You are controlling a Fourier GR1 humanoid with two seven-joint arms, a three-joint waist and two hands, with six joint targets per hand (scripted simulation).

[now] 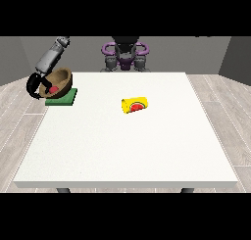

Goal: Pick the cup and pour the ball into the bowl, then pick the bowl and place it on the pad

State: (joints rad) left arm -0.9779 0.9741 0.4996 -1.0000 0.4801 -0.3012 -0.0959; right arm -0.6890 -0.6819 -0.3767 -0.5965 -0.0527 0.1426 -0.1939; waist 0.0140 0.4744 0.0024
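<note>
Surroundings: white desk [127,151] on a grey plank floor, robot at the far edge
In the way: nothing stands between cup and bowl
Cup: one, yellow with a red mark [135,105], lying on its side near the desk's middle
Bowl: one, brown [61,80], tilted, above the green pad's far edge
Ball: one, red [53,89], inside the bowl
Pad: one, green [62,98], at the desk's left edge in the view
Robot hand at the view's left: black [35,85], fingers curled round the bowl's rim
</note>
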